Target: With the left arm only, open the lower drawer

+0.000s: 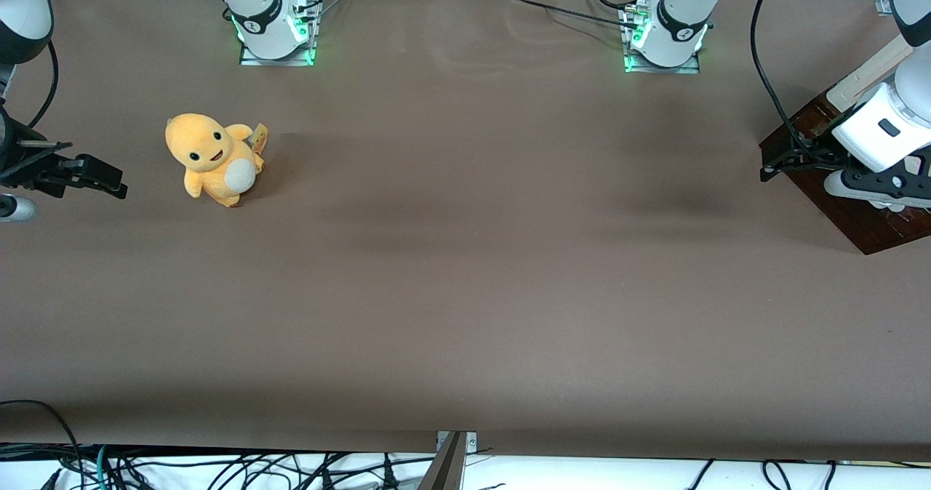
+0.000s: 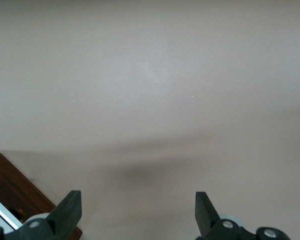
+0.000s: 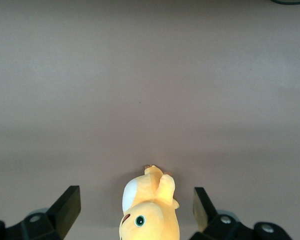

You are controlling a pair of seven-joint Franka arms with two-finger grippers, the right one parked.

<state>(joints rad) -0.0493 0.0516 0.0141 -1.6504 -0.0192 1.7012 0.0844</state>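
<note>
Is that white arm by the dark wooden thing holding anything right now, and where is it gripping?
Nothing is held. The left arm's gripper is open over bare table, beside the dark wooden cabinet.

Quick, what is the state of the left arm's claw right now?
Left arm's claw: open, holding nothing, hanging over the bare table beside the cabinet at the working arm's end.
</note>
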